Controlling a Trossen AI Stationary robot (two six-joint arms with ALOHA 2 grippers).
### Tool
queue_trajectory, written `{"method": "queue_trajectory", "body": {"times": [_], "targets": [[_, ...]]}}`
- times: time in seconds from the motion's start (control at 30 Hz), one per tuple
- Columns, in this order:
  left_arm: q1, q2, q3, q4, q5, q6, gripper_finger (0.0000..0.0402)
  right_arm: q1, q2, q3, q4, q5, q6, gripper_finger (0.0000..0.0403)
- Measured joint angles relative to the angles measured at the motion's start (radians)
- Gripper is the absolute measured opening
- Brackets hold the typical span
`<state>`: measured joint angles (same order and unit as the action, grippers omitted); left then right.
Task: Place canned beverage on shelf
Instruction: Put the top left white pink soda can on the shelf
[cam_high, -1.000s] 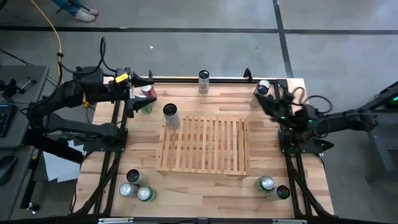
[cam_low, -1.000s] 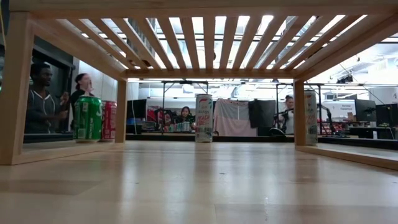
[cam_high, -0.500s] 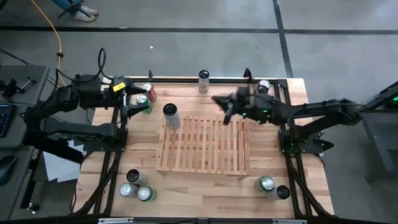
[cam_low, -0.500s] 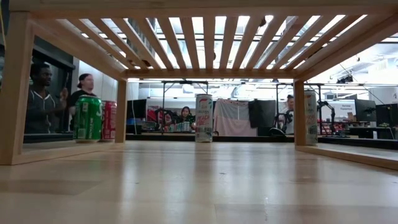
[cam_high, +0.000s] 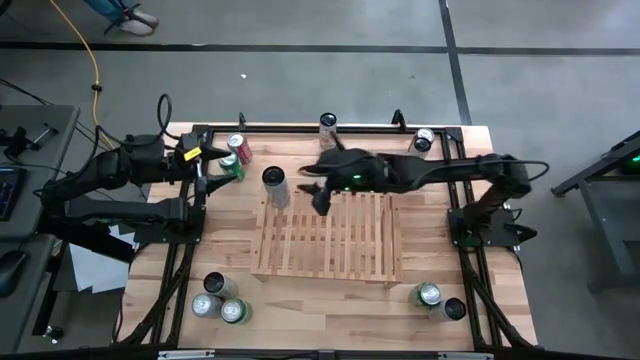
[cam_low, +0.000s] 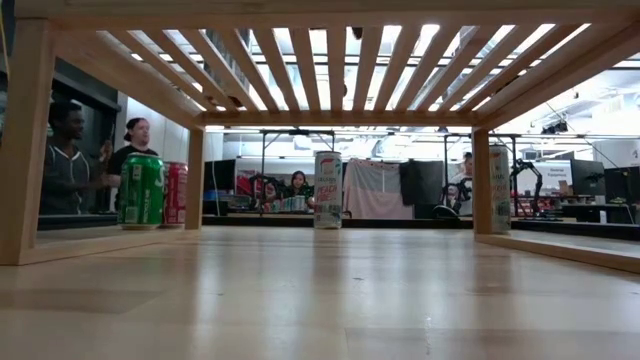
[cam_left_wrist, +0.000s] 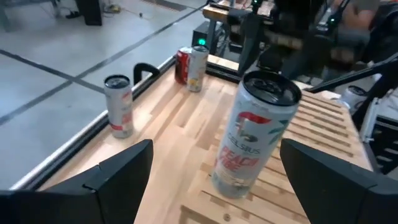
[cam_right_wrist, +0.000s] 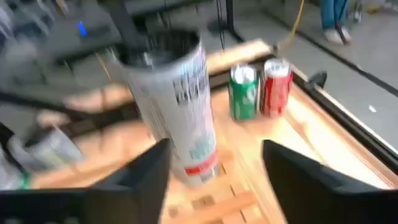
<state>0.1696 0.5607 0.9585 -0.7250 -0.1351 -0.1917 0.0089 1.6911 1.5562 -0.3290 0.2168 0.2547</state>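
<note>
A tall white can (cam_high: 275, 187) stands upright at the far left corner of the slatted light-wood shelf (cam_high: 330, 235); it also shows in the left wrist view (cam_left_wrist: 252, 134) and the right wrist view (cam_right_wrist: 180, 106). My right gripper (cam_high: 312, 190) is open, reaching over the shelf's far edge, just right of the can, with its fingers (cam_right_wrist: 298, 174) short of it. My left gripper (cam_high: 207, 172) is open to the can's left, beside a green can (cam_high: 233, 165) and a red can (cam_high: 240, 148). The low view looks under the shelf (cam_low: 320, 60).
More cans stand on the table: one at the far edge (cam_high: 328, 125), two at the far right (cam_high: 423, 140), three at the near left (cam_high: 215, 300), two at the near right (cam_high: 440, 300). People sit in the room behind (cam_low: 70, 160).
My right arm has swung from the table's far right corner toward the left, along the shelf's far edge, up to the tall white can. My left gripper has drawn back a little toward the table's left and near side. No can has moved.
</note>
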Motion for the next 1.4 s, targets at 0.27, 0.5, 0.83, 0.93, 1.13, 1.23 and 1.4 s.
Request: {"method": "queue_trajectory", "body": {"times": [0.27,0.5,0.83,0.93,1.13,1.23,1.4], "targets": [[0.000,0.044,0.000,-0.011,-0.033,0.020,0.0343,0.021,0.126,0.207,-0.357,-0.067,-0.059,0.0361],[0.000,0.075,0.000,-0.010,-0.030,0.019,0.0343,0.049,0.081,0.191,-0.468,-0.093,-0.049,0.0365],[0.000,0.134,0.000,-0.010,-0.031,0.019,0.0343,0.066,0.057,-0.127,0.262,0.039,0.070,0.0365],[0.000,0.147,0.000,-0.009,-0.033,0.019,0.0343,0.077,0.063,-0.153,0.304,0.138,0.079,0.0365],[0.000,0.181,0.000,0.035,-0.036,0.046,0.0343,0.100,0.074,-0.151,0.367,0.222,0.007,0.0365],[0.000,0.215,0.000,0.059,-0.045,0.092,0.0343,0.102,0.079,-0.151,0.372,0.222,-0.010,0.0365],[0.000,0.272,0.000,0.080,-0.062,0.116,0.0343,0.103,0.097,-0.151,0.423,0.239,-0.050,0.0365]]}}
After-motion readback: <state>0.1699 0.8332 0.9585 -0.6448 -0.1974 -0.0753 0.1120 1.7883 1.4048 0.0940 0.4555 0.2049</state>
